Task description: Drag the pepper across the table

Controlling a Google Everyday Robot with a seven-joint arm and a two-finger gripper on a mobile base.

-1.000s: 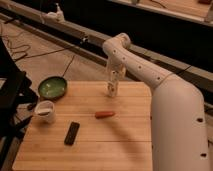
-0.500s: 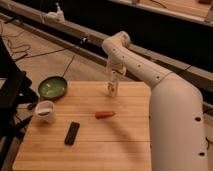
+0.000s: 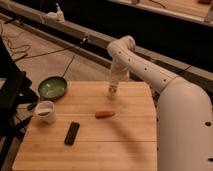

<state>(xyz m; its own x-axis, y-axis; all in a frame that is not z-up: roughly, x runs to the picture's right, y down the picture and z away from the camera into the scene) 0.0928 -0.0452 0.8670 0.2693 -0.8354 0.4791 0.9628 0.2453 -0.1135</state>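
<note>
The small orange-red pepper (image 3: 104,114) lies on its side near the middle of the light wooden table (image 3: 95,145). My gripper (image 3: 112,92) hangs from the white arm over the far part of the table, pointing down, behind and slightly right of the pepper. It is apart from the pepper.
A green bowl (image 3: 52,87) sits at the table's far left corner. A white cup (image 3: 45,111) stands at the left edge. A black remote (image 3: 72,133) lies in front of the pepper to the left. My white arm (image 3: 185,120) covers the table's right side.
</note>
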